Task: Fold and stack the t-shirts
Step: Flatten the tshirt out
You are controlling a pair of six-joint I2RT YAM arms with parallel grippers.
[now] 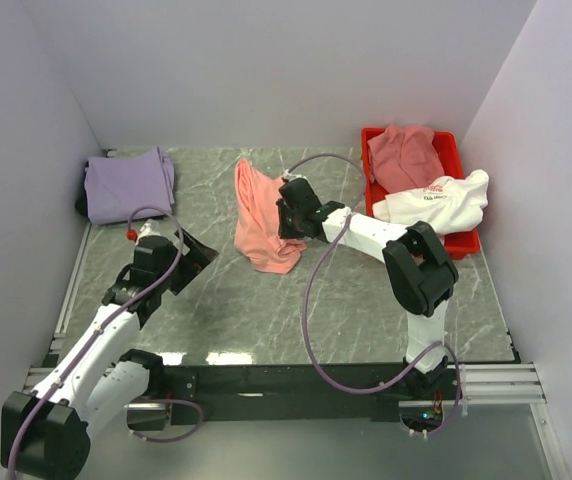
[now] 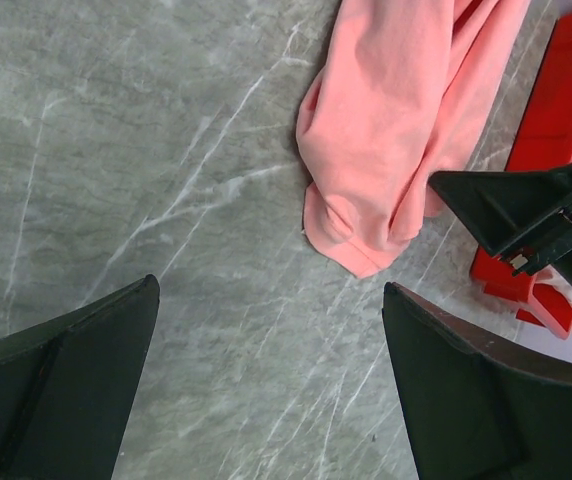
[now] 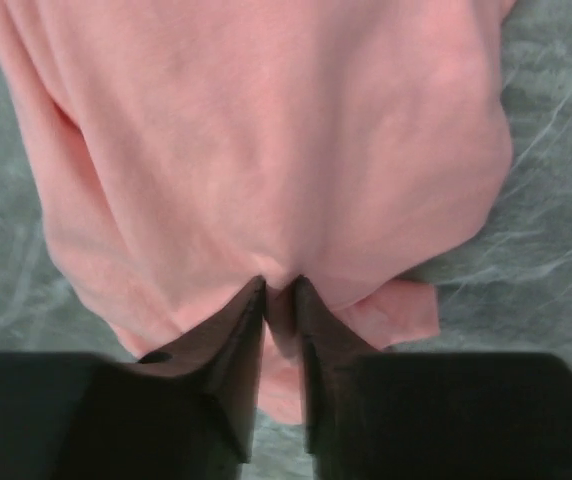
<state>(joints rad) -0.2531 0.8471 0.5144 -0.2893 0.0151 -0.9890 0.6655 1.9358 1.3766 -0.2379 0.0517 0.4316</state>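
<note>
The salmon-pink t-shirt (image 1: 261, 218) hangs bunched over the middle of the grey marble table (image 1: 226, 310). My right gripper (image 1: 284, 212) is shut on a fold of it (image 3: 266, 150), the cloth pinched between the fingertips. The shirt's lower end rests on the table (image 2: 386, 170). My left gripper (image 1: 198, 255) is open and empty above bare table, to the left of the shirt (image 2: 271, 300). A folded lavender t-shirt (image 1: 126, 183) lies at the back left. A dusty rose t-shirt (image 1: 404, 156) and a white t-shirt with small red print (image 1: 436, 203) lie in the red bin.
The red plastic bin (image 1: 466, 243) stands at the back right against the wall; its side shows in the left wrist view (image 2: 546, 150). White walls enclose the table on three sides. A black rail runs along the near edge.
</note>
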